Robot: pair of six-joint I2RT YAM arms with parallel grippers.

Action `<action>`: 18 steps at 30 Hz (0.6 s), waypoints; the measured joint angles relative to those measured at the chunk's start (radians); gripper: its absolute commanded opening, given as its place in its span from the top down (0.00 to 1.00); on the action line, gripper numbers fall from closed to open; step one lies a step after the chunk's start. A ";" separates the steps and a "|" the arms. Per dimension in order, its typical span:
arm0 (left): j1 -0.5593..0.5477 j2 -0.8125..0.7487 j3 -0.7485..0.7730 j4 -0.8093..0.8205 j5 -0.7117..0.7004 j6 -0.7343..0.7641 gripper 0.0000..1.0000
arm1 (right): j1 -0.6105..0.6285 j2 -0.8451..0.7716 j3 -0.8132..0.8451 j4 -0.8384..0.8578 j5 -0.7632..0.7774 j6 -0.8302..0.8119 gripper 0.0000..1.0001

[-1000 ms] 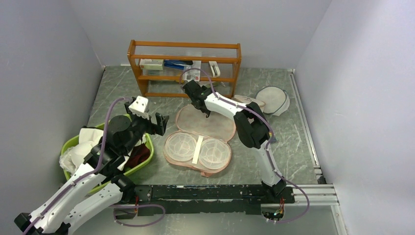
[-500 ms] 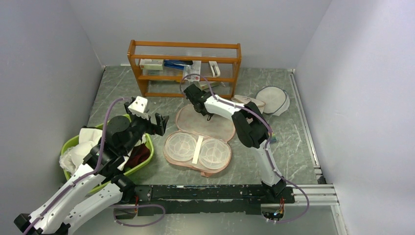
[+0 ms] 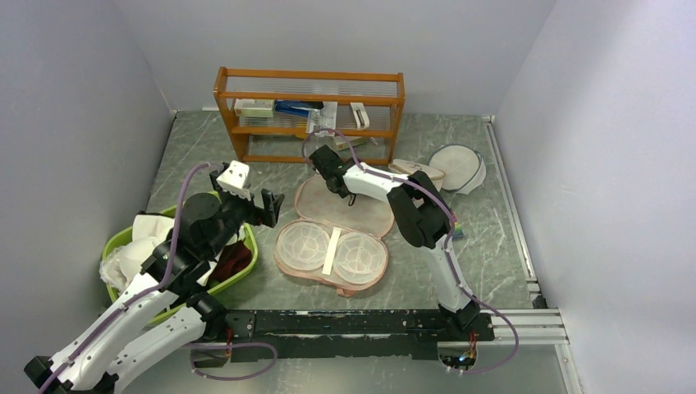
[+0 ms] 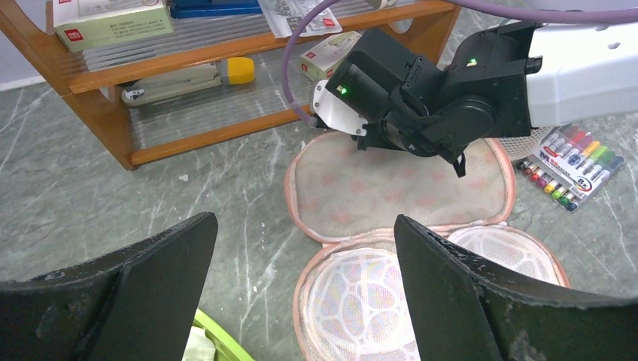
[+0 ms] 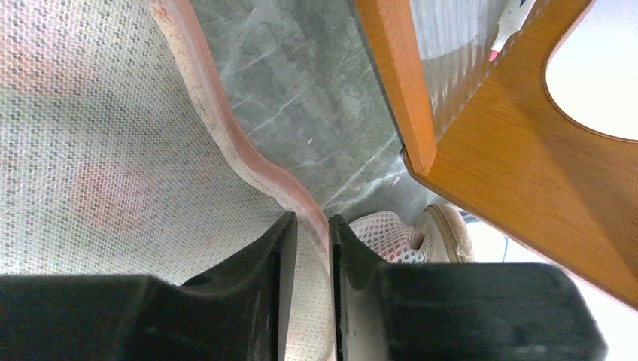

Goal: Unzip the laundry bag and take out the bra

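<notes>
Step in hand: unzipping is judged complete and removal is pending. The laundry bag (image 3: 361, 215) lies open mid-table with its lid folded away from the arms. The bra (image 3: 305, 245) sits in the near half, 2 cups up. The right gripper (image 5: 311, 226) pinches the lid's far rim. The left gripper (image 4: 305, 222) hangs spread beside the bag. Next move: grasp the bra and lift it clear.

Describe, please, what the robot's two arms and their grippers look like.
Both arms are white link shells with black joints, each trailed by a purple cable. The left arm carries a white camera block at its wrist; the left gripper has broad, tapering black fingers. The right arm shows two green lights on its black wrist; the right gripper has black fingers too.
</notes>
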 measured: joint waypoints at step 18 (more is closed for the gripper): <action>0.000 0.017 0.000 -0.001 -0.016 0.000 0.02 | 0.034 -0.146 -0.055 0.053 -0.021 -0.019 1.00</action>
